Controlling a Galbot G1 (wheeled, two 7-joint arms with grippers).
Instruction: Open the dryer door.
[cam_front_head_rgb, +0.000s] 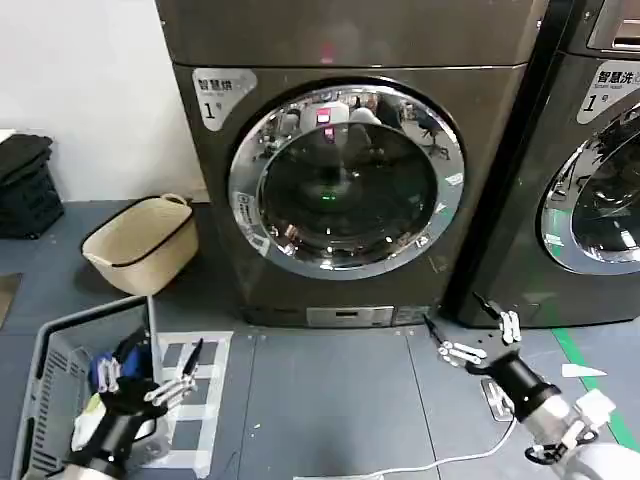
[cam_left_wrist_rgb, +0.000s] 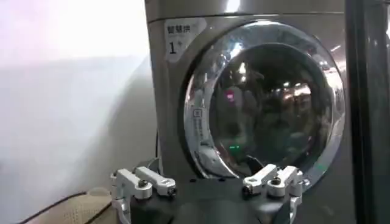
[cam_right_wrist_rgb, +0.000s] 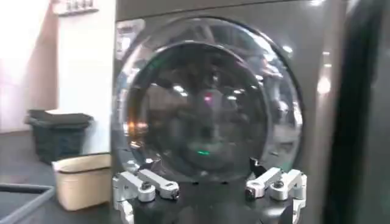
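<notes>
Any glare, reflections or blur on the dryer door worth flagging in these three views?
Head view: the dryer door chrome rim mirrors the room, with pink and green glints on the glass. Left wrist view: the white wall left of the dryer is washed out bright, and the rim shows highlights. Right wrist view: soft and blurred overall, with light streaks across the glass; the open right end effector looks sharper than the door.

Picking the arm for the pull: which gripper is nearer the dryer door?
Right. The right gripper sits open below the dryer door's lower right; the left gripper, also open, is farther off, low left.

Basket (cam_front_head_rgb: 140, 243) left of dryer (cam_front_head_rgb: 345, 150) (machine (cam_front_head_rgb: 590, 150) right).
</notes>
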